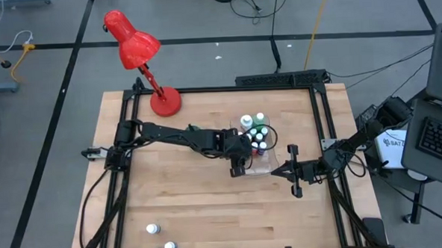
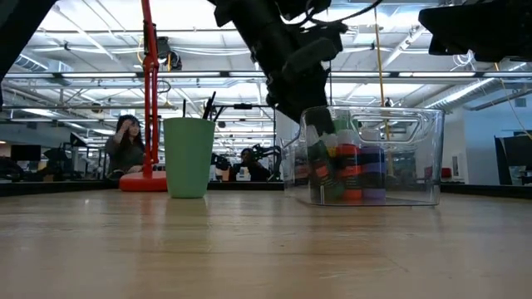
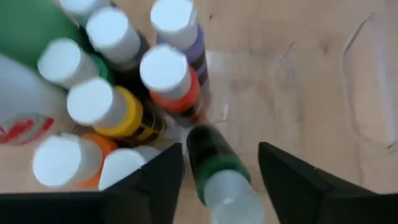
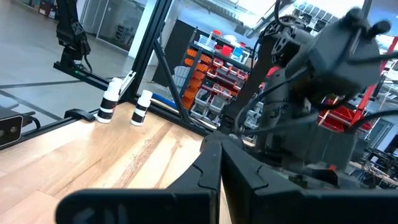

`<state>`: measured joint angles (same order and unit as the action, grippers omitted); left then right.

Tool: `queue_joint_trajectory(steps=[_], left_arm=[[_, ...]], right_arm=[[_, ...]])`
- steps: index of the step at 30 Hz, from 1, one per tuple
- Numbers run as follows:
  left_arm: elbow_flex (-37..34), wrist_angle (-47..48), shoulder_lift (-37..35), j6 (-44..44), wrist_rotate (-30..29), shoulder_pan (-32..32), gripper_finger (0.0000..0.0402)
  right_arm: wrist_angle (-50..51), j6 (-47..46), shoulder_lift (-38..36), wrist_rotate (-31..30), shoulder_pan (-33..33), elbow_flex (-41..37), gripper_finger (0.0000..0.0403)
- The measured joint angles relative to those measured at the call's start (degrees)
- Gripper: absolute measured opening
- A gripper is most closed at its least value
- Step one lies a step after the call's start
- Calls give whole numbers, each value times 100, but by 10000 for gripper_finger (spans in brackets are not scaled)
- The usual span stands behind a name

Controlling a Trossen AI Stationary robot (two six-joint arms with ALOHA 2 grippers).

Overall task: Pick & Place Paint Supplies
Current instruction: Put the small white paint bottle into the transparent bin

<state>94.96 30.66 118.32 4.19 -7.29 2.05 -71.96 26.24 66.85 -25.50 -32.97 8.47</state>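
Note:
A clear plastic bin (image 2: 416,158) holds several white-capped paint bottles standing upright (image 3: 168,78). My left gripper (image 3: 221,148) hangs open over the bin's near side (image 1: 241,165), pointing steeply down. A dark green bottle (image 3: 214,165) lies tilted between its fingers, cap end toward the wrist and base down among the standing bottles, with a narrow gap on each side. My right gripper (image 4: 214,149) is shut on nothing and waits level at the table's right (image 1: 294,173). Three more bottles (image 1: 152,229) stand near the front left edge.
A green cup (image 2: 189,156) holding dark brushes stands left of the bin in the low view. A red desk lamp (image 1: 165,101) stands at the far left. Bare wood lies between the bin and the front-edge bottles (image 4: 111,99). People sit in the room behind.

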Motion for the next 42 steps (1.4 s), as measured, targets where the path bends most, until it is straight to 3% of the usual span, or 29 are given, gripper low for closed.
queue_joint_trajectory(steps=[7,13,17,22,29,31,36,42], left_arm=[[283,-29,-17,-325,-96,115,274],[715,462,-20,-400,-199,311,284],[1105,1573,-17,-407,-253,467,281],[1561,3301,-38,-189,-618,795,221],[1369,4114,-1067,809,-1783,1355,54],[1135,3979,-1626,988,-2113,1545,15],[-223,3448,-3322,1444,-2250,1720,19],[-2545,2700,-5233,2209,-1473,2017,5]], right_arm=[[0,0,0,0,0,0,4],[2,0,0,0,0,0,4],[4,0,0,0,0,0,4],[7,0,0,1,0,0,4],[9,-41,0,2,0,0,4],[2,-45,0,2,0,-2,4],[-17,-151,0,2,0,-2,4],[-15,-151,0,2,0,-2,4]])
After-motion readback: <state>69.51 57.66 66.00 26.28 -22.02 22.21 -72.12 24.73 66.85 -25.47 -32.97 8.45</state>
